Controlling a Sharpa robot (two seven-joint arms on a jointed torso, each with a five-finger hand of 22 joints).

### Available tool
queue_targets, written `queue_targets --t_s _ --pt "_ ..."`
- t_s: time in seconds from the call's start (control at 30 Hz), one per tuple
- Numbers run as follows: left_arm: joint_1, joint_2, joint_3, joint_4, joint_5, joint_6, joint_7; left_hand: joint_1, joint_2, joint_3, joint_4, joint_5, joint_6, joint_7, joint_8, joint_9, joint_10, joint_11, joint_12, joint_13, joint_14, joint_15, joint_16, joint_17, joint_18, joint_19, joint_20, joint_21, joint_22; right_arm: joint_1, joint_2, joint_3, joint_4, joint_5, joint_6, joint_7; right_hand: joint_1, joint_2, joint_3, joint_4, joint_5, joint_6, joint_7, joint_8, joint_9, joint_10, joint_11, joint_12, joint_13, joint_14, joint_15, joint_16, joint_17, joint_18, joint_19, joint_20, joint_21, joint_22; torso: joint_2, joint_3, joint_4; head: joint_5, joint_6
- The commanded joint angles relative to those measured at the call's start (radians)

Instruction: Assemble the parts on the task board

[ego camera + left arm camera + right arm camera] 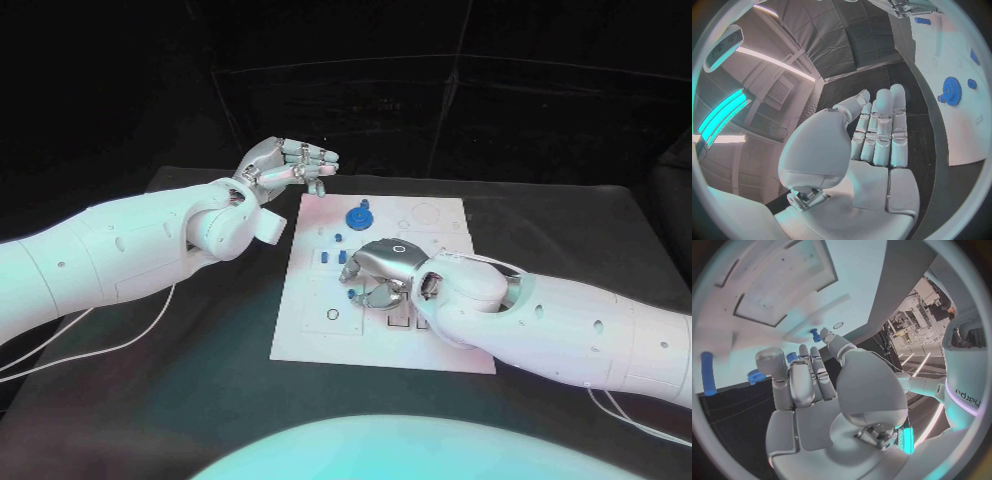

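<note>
The white task board [340, 345] lies in the middle of the black table. A blue gear [359, 215] stands near its far end, with small blue pieces [338, 238] just in front of it. My right hand [382, 270] hovers low over the board's middle, palm down, fingers stretched towards the board [854, 290] and nothing in the palm. A short blue peg [815, 334] stands just past its fingertips, beside other blue pieces [756, 376]. My left hand [289, 165] is raised off the board's far left corner and holds nothing, its fingers [882, 130] straight. The gear [950, 90] lies to the right of them and nearer the front.
A long blue peg [707, 379] lies near the board's edge. The board [964, 135] has a rectangular recess [779, 285] and several small holes. Black table surface [173, 380] surrounds the board on all sides. White cables [87, 350] trail under my left arm.
</note>
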Motion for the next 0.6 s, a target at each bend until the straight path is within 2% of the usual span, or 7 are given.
queue_targets --t_s 0.03,0.13,0.27,0.37,0.47,0.5,0.6 --pt "0.001 0.0 0.001 -0.001 0.004 0.01 0.001 0.003 0.01 -0.006 -0.001 -0.001 -0.003 0.003 0.0 -0.001 -0.007 0.002 0.004 -0.001 -0.003 0.002 -0.002 -0.001 0.014 -0.006 -0.002 -0.004 -0.001 0.001 -0.02 0.001 0.022 0.01 -0.12 0.027 0.003 -0.008 -0.024 0.007 0.009 0.007 0.004 0.009 0.003 -0.005 0.002 0.021 0.004 0.014 0.007 -0.007 -0.012 0.011 -0.003 0.0 -0.005 -0.001 -0.003 -0.0001 -0.0016 -0.003 0.005" --pt "0.001 0.001 0.001 -0.002 0.004 0.011 0.001 0.003 0.01 -0.006 -0.001 -0.001 -0.003 0.003 0.0 -0.001 -0.007 0.002 0.004 -0.001 -0.003 0.002 -0.002 -0.001 0.014 -0.006 -0.002 -0.004 -0.001 0.001 -0.052 0.001 0.046 0.028 -0.146 0.037 0.009 -0.005 -0.047 0.015 0.02 0.023 0.004 0.016 0.005 0.001 0.0 0.05 0.008 0.017 0.006 -0.004 -0.011 0.011 -0.001 -0.001 -0.004 0.0 -0.003 -0.0006 -0.0011 -0.006 0.01" --pt "0.001 0.0 0.001 -0.004 0.004 0.011 0.0 0.003 0.01 -0.006 -0.001 -0.001 -0.003 0.003 0.0 -0.001 -0.007 0.002 0.004 -0.001 -0.003 0.002 -0.002 -0.001 0.014 -0.006 -0.002 -0.004 -0.001 0.008 -0.105 0.004 0.08 0.083 -0.138 0.046 0.017 -0.003 -0.069 0.02 0.035 0.029 -0.005 0.017 0.003 0.017 -0.008 0.084 0.01 0.018 0.0 -0.001 -0.009 0.01 0.004 -0.005 -0.001 0.005 -0.002 0.0003 -0.0017 -0.01 0.019" --pt "0.001 -0.001 0.001 -0.004 0.004 0.011 0.0 0.003 0.01 -0.006 -0.001 -0.001 -0.003 0.003 0.0 -0.001 -0.007 0.002 0.004 -0.001 -0.003 0.002 -0.002 -0.001 0.014 -0.006 -0.002 -0.004 -0.001 0.026 -0.141 0.012 0.093 0.134 -0.115 0.05 0.015 -0.004 -0.087 0.027 0.046 0.025 -0.012 0.014 0.002 0.037 -0.016 0.106 0.011 0.019 -0.006 0.001 -0.005 0.007 0.013 -0.009 0.007 0.018 -0.002 -0.0002 -0.0029 -0.016 0.023" --pt "0.001 -0.001 0.001 -0.004 0.004 0.012 0.0 0.003 0.01 -0.006 -0.001 -0.001 -0.003 0.003 0.0 -0.001 -0.007 0.002 0.004 -0.001 -0.003 0.002 -0.002 -0.001 0.014 -0.006 -0.002 -0.004 -0.001 0.052 -0.181 0.02 0.1 0.175 -0.093 0.055 0.015 -0.002 -0.1 0.033 0.056 0.023 -0.016 0.011 0.001 0.053 -0.021 0.118 0.008 0.023 -0.01 0.007 0.004 0.005 0.022 -0.013 0.016 0.032 -0.002 -0.0006 -0.0022 -0.024 0.029" --pt "0.001 -0.002 0.001 -0.004 0.004 0.012 0.003 0.003 0.01 -0.006 -0.001 -0.001 -0.003 0.003 0.0 -0.001 -0.007 0.002 0.004 -0.001 -0.003 0.002 -0.002 -0.001 0.014 -0.006 -0.002 -0.004 -0.001 0.068 -0.2 0.023 0.099 0.182 -0.086 0.058 0.016 -0.003 -0.103 0.033 0.058 0.022 -0.017 0.01 0.001 0.056 -0.022 0.119 0.006 0.024 -0.011 0.009 0.009 0.004 0.025 -0.014 0.019 0.037 -0.002 -0.0007 -0.0022 -0.029 0.033" --pt "0.001 -0.002 0.001 -0.002 0.004 0.008 0.012 0.007 0.012 -0.005 -0.003 -0.001 -0.001 0.002 0.001 -0.001 -0.006 0.001 0.006 -0.001 -0.003 0.001 -0.002 -0.003 0.014 -0.006 -0.002 -0.005 -0.001 0.088 -0.224 0.025 0.091 0.156 -0.067 0.057 0.019 -0.008 -0.112 0.032 0.064 0.022 -0.017 0.009 0.001 0.053 -0.022 0.114 0.0 0.026 -0.012 0.013 0.014 0.002 0.031 -0.014 0.025 0.046 -0.001 -0.0004 -0.003 -0.034 0.04"
